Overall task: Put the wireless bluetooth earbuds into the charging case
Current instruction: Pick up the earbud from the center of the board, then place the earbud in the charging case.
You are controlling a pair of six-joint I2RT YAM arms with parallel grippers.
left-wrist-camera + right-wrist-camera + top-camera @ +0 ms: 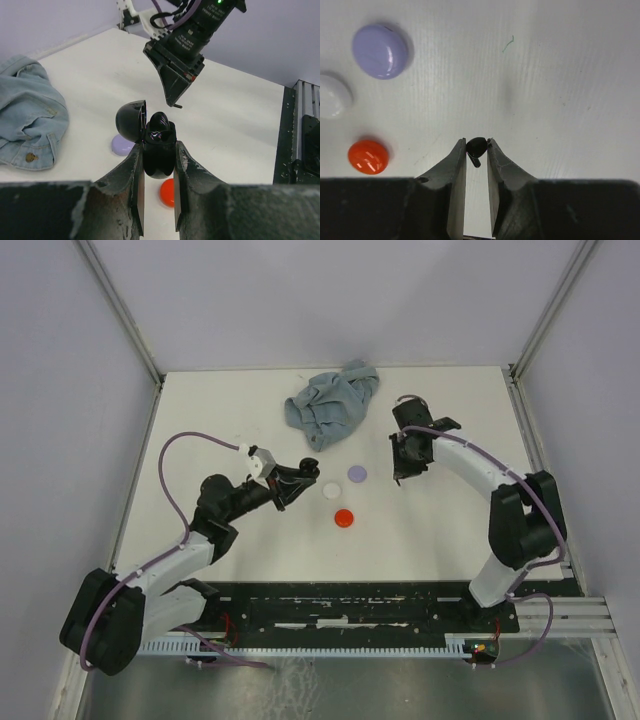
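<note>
Right claw (476,143) is pinching tiny black plastic earbud (477,146) by its bulb, probably light and slippery; left claw (159,152) is clamping glossy black charging case (160,134).

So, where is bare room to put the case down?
Bare: the far left corner beside the denim cloth, and the near strip between the red disc and the black base plate. Crowded: the middle, around the lilac disc and white disc.

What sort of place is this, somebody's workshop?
Likely a robot test booth: plain walls enclose a white table, two arms are bolted at its edge, and the left claw holds a black case.
</note>
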